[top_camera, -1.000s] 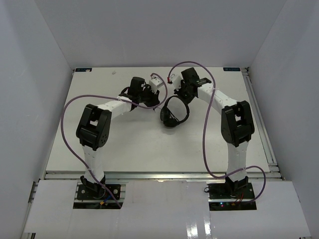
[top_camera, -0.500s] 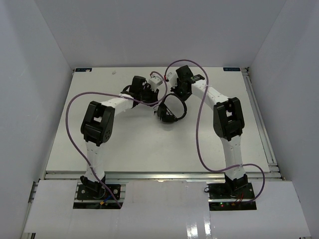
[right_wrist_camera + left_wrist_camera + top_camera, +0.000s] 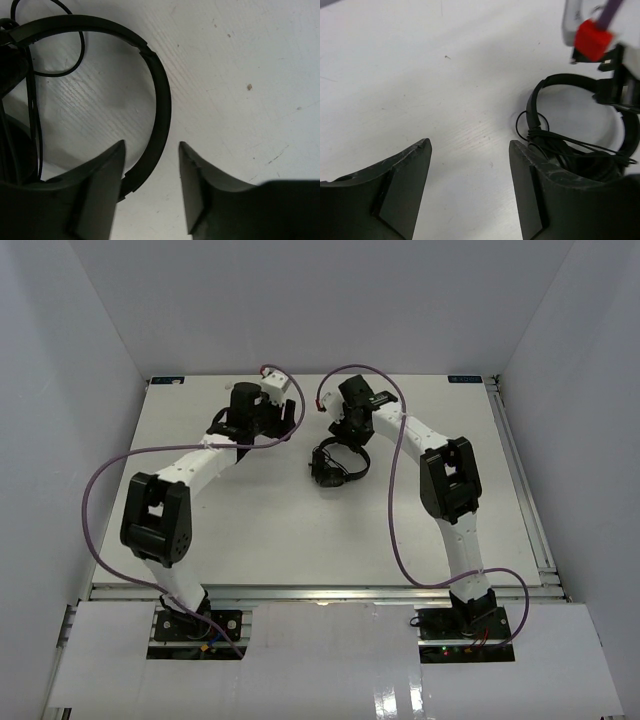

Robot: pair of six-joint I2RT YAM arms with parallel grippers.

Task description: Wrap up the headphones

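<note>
Black headphones [image 3: 338, 462] lie at upper centre on the white tabletop [image 3: 250, 510], well away from its edges. The right tool [image 3: 150, 147] is released and straddles the headband. The left tool [image 3: 470, 145] is released over bare tabletop at their left.

right gripper [image 3: 151, 149]: my jaws sit apart, both dark fingers poking up from the bottom
headphones [image 3: 162, 100]: the black headband arcs down from upper left into the gap between my fingers
cord [image 3: 80, 39]: thin loops upper left, strands running down the left edge
table [image 3: 240, 60]: white, a few specks
</note>
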